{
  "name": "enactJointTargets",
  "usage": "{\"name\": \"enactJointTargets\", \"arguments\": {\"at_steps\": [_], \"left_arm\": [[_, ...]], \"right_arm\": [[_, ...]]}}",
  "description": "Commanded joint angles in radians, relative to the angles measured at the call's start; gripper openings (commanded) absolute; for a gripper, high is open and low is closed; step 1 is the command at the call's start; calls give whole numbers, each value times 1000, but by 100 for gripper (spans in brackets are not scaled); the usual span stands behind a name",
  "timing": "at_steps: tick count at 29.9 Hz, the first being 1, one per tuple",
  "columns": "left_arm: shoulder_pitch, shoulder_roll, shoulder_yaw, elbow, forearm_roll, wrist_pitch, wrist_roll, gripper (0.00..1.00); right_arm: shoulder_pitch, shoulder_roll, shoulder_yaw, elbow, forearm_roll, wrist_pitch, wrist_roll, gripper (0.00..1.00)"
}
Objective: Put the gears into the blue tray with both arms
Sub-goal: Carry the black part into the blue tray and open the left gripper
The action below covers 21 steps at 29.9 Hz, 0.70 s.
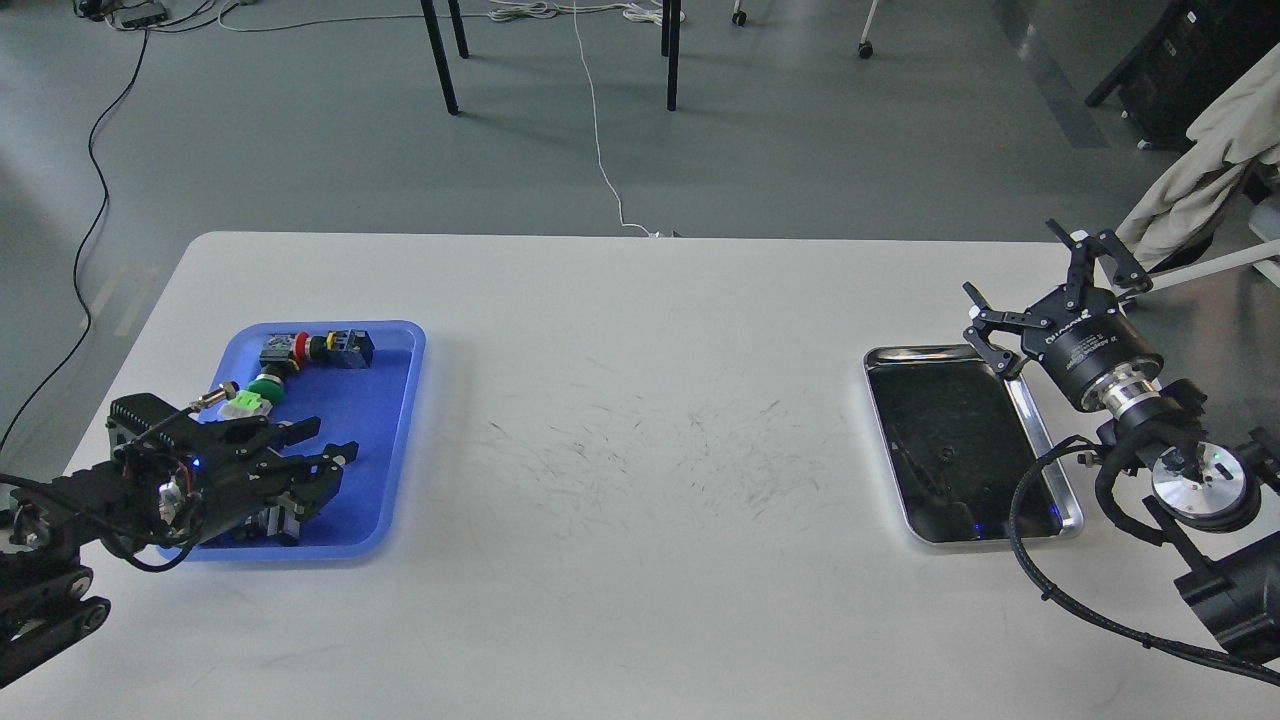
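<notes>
The blue tray [375,430] lies at the table's left. My left gripper [322,448] hovers over its near half, open, with nothing between its fingers. At the table's right edge my right gripper [1045,295] stands wide open and empty, just above the far right corner of a steel tray [1045,470]. On that tray's dark bottom sits a tiny dark round speck [945,455], perhaps a gear; it is too small to tell. No gear shows in the blue tray.
Inside the blue tray lie a red button switch [318,347], a green one [262,386] and another [278,522] partly under my left gripper. The white table [640,450] between the trays bears only dark scuff marks.
</notes>
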<state>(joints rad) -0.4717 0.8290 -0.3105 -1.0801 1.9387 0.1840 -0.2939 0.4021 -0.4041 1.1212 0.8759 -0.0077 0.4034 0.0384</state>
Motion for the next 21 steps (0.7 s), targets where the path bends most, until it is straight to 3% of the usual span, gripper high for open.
{"name": "enactJointTargets", "arguments": {"at_steps": [1, 12, 21], "left_arm": [[-4, 1, -2, -3, -4, 0, -1, 93], [-53, 7, -9, -41, -102, -1, -1, 95], [-114, -2, -21, -124, -430, 0, 33, 95]], "right_arm": [[0, 1, 0, 0, 0, 0, 0, 95], [3, 1, 0, -2, 0, 0, 0, 95], [11, -1, 0, 8, 0, 0, 0, 95]]}}
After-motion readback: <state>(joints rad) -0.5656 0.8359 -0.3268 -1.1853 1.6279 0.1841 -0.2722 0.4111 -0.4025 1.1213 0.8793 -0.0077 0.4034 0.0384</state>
